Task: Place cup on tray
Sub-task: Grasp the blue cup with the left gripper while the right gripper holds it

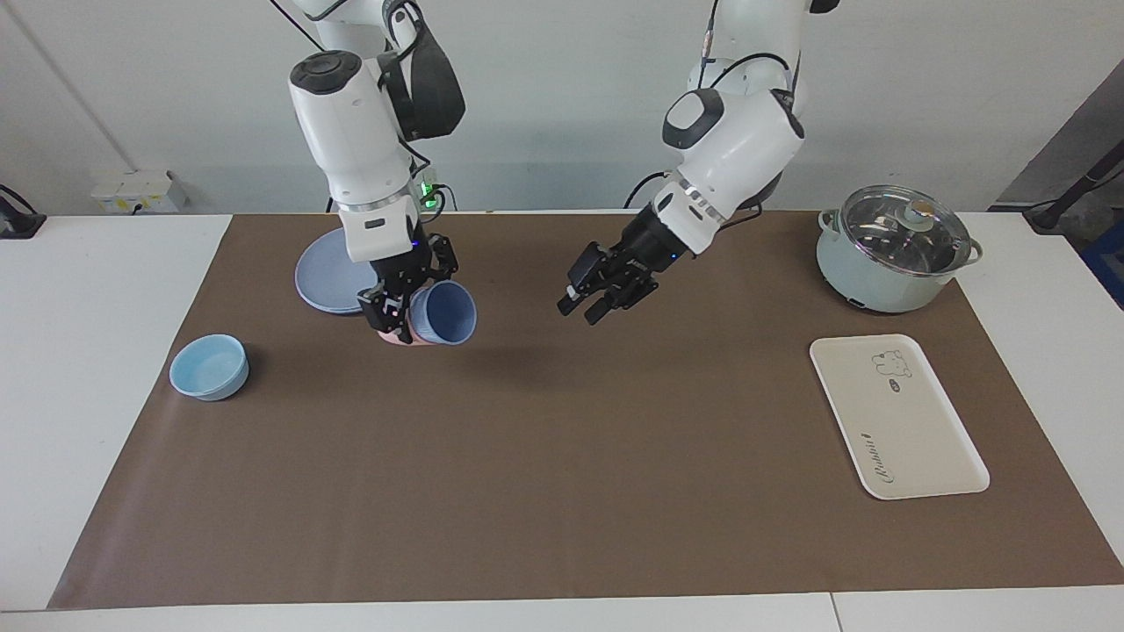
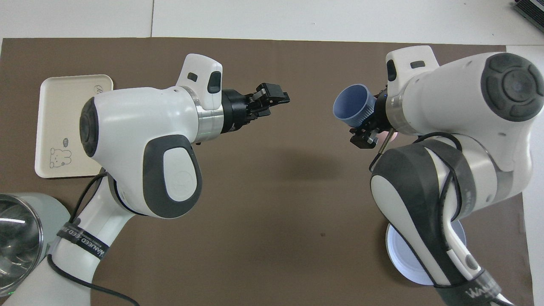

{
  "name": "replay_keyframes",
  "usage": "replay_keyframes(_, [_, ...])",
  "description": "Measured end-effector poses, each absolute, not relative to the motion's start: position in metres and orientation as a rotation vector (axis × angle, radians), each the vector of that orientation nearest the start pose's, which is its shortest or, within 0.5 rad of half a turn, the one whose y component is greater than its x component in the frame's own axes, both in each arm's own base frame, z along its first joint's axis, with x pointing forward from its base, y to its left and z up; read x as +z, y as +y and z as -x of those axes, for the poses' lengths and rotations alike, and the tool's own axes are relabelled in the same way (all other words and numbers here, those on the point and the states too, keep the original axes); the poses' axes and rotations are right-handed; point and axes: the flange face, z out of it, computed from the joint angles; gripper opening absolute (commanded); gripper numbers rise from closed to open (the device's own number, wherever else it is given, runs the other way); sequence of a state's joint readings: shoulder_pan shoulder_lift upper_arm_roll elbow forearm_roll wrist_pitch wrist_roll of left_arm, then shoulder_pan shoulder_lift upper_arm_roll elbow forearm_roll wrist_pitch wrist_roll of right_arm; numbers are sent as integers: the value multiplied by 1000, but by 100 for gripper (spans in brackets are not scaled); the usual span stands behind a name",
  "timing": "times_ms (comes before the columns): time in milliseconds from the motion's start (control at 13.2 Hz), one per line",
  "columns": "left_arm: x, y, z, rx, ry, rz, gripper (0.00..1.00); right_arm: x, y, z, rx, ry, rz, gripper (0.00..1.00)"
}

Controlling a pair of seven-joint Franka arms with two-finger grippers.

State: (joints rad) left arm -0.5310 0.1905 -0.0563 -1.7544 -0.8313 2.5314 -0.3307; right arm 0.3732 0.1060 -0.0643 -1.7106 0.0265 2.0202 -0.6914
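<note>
My right gripper (image 1: 411, 300) is shut on the periwinkle-blue cup (image 1: 445, 313) and holds it tilted on its side above the brown mat, over a spot beside the round plate. In the overhead view the cup (image 2: 352, 104) shows its dark mouth, with the right gripper (image 2: 368, 124) at its base. My left gripper (image 1: 585, 308) is open and empty, raised over the middle of the mat; it also shows in the overhead view (image 2: 275, 101). The cream tray (image 1: 896, 421) with the bear drawing lies flat toward the left arm's end of the table; in the overhead view the tray (image 2: 59, 114) is partly covered by the left arm.
A salmon-pink cup (image 1: 392, 338) peeks out under the right gripper. A blue-lilac plate (image 1: 323, 283) lies near the right arm's base. A light-blue bowl (image 1: 209, 367) sits at the right arm's end. A lidded pot (image 1: 891, 250) stands nearer the robots than the tray.
</note>
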Motion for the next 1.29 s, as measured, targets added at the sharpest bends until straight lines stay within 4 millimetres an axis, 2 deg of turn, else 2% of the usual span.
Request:
replay_keyframes(456, [524,-414,-521,280,284,-2230,47,540,213,-575,-264,-1622,2794,0])
replay_keyframes(684, [519,-438,-502,303,270,-2221,44,540,216,-572,-246,-1648,2800,0])
replay_keyframes(911, [513,-442,-501,302,272,-2225,27,541,216,-572,-248,-1655,2803,0])
replay_keyframes(987, [511,-443,-501,298,271,-2228,18,542,216,-572,-249,-1656,2803,0])
replay_keyframes(1215, [508,-443,-501,298,272,-2231,2,542,216,-572,-244,-1658,2805,0])
replay_keyframes(1291, [508,-442,-502,302,278,-2230,0,541,215,-571,-238,-1659,2807,0])
